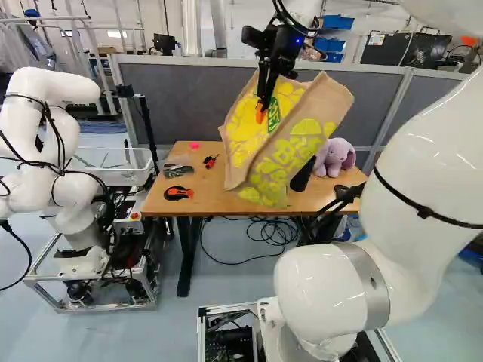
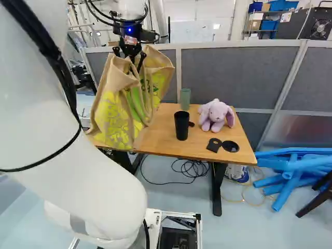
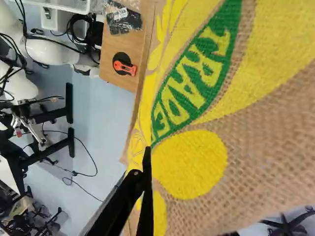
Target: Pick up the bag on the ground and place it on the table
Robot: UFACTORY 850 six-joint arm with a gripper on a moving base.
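The black two-fingered gripper (image 1: 261, 110) is closed on the yellow-printed tan burlap bag (image 1: 302, 143), which hangs aloft at the near side of the brown wooden table (image 1: 207, 199). Lifting seems done; placing now calls for lowering it clear of the black plastic cup (image 2: 181, 127)

- Our gripper (image 1: 260, 111) has its black fingers pinched together on the bag (image 3: 266, 152), so we're mostly looking at burlap lol
- We get big yellow shapes plus a green oval on it
- Past its edge: table (image 3: 112, 46), orange-and-black tool (image 3: 125, 68), clear plastic packet (image 3: 123, 20)
- We've also got another robot (image 3: 51, 50) near the table, cable (image 3: 87, 157) on the floor (image 3: 98, 113)
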